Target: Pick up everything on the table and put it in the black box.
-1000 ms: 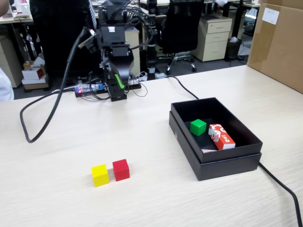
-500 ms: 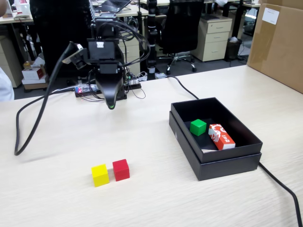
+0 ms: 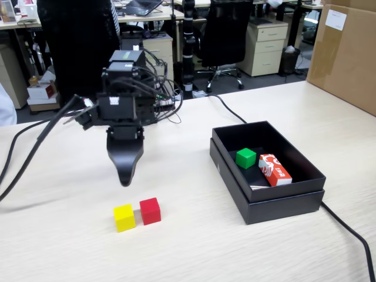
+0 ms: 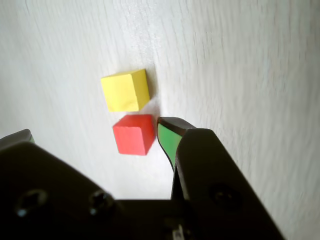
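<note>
3 cubes: 1 green (image 3: 245, 157), 1 yellow (image 3: 124, 217), 1 red (image 3: 150, 210).

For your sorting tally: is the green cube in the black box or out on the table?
In. The green cube sits inside the black box, beside a red-and-white packet.

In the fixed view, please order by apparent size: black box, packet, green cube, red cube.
1. Black box, by far the largest.
2. Packet.
3. Red cube and green cube look about alike; the red one is nearer the camera, so I do not rank them.
</note>
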`<state>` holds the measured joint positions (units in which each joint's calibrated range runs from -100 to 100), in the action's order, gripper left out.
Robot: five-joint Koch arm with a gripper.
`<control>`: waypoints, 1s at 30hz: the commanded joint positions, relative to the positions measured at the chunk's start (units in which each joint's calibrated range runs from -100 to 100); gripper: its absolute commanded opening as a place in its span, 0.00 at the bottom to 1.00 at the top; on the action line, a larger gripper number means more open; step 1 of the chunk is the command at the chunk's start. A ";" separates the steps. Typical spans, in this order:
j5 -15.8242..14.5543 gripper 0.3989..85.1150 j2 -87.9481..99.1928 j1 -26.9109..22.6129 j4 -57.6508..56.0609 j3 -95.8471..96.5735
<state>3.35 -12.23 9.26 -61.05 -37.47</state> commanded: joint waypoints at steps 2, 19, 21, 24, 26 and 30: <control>0.78 0.56 -4.69 0.68 2.00 -8.40; 2.74 0.54 -23.51 0.98 2.00 -18.19; 3.13 0.53 -24.20 0.88 2.00 -18.65; 3.47 0.49 -24.77 0.73 2.00 -19.01; 3.66 0.45 -25.12 0.73 2.00 -18.92; 3.76 0.35 -25.46 0.78 2.00 -19.28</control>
<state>6.57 -38.64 9.99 -61.05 -52.99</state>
